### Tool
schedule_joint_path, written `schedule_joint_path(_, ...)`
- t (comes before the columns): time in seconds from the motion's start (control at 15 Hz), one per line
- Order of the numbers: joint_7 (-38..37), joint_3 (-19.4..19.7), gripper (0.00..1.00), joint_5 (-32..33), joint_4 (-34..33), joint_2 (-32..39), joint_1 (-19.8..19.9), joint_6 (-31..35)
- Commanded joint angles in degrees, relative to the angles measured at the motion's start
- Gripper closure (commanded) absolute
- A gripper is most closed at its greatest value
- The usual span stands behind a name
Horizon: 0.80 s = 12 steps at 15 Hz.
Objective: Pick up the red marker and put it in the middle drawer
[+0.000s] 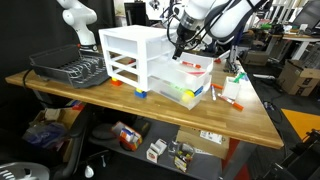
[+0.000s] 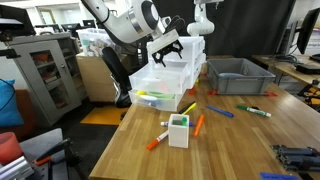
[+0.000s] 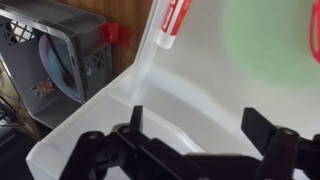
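Note:
The red marker (image 3: 172, 22), white-bodied with a red cap, lies inside a pulled-out translucent drawer (image 3: 110, 110) of the white drawer unit (image 1: 130, 50). In both exterior views two drawers are pulled out. The marker lies in the upper one (image 2: 172, 76), where it shows as a red spot (image 1: 194, 67). My gripper (image 3: 200, 125) is open and empty. It hangs just above this drawer, apart from the marker, and shows in both exterior views (image 1: 180, 45) (image 2: 168, 48).
The lower open drawer (image 2: 155, 97) holds yellow and green items. A black dish rack (image 1: 70, 68) stands beside the unit. A grey bin (image 2: 240, 75), a white cup (image 2: 178, 130) and several loose markers (image 2: 220, 112) lie on the wooden table (image 2: 250, 140).

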<state>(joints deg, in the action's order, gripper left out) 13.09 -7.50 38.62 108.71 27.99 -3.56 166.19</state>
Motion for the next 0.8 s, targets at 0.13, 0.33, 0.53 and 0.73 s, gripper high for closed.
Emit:
schedule_joint_path(0.13,-5.0,2.1,0.00,-1.2,9.8,-12.1,-2.8,-9.7)
schedule_joint_path(0.33,-9.2,2.2,0.00,-4.7,17.4,-20.5,-4.6,-14.5)
schedule_joint_path(0.53,-8.6,1.4,0.00,-6.2,17.8,-21.1,-4.7,-15.0)
schedule_joint_path(0.73,-9.0,1.1,0.00,-7.0,20.2,-23.6,-4.6,-15.8)
